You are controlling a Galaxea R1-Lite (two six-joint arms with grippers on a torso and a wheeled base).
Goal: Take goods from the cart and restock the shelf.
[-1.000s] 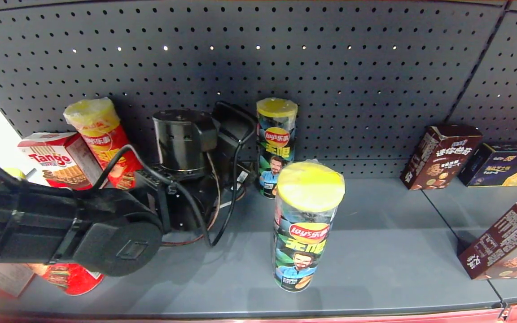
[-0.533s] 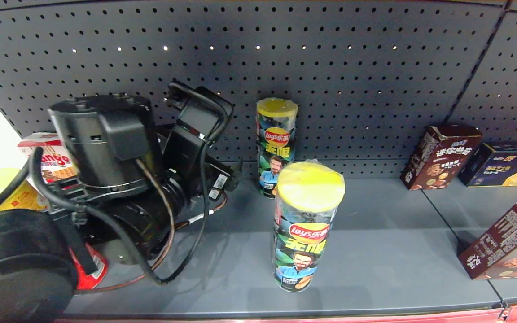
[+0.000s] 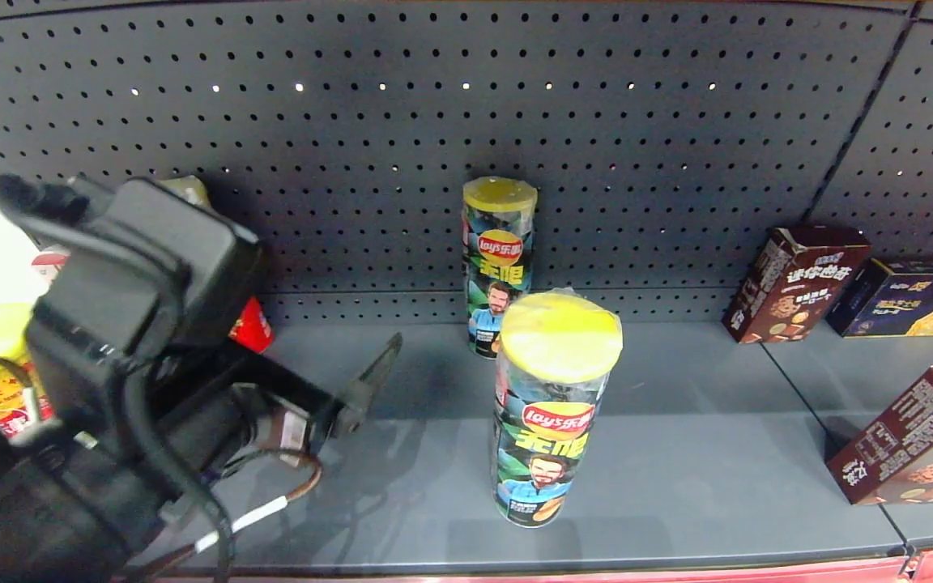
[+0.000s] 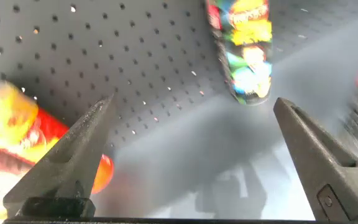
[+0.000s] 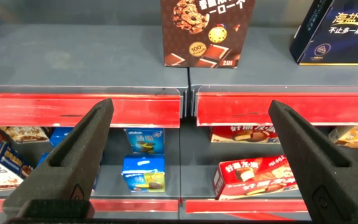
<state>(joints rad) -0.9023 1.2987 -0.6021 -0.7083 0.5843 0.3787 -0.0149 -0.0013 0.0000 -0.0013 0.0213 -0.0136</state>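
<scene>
Yellow-lidded front chip can (image 3: 551,421) upright on grey shelf (image 3: 701,470), rear chip can (image 3: 499,267) upright behind, brown boxes (image 3: 794,279) rightward, left gripper (image 4: 194,102) and right gripper (image 5: 189,104) both spread wide, empty

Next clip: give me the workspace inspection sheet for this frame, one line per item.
surface: grey shelf board, level.
job's things: two green chip cans upright and apart, front can and rear can near the back; red can partly hidden behind the left arm.
clutter: nothing seen.
grippers: left tool open, holding nothing, over the shelf's left part; right tool open, holding nothing, facing the lower shelves.
cables: black and white-tagged cables loop off the left arm, low over the shelf.
surroundings: pegboard behind; brown boxes and a blue box to the right.
</scene>
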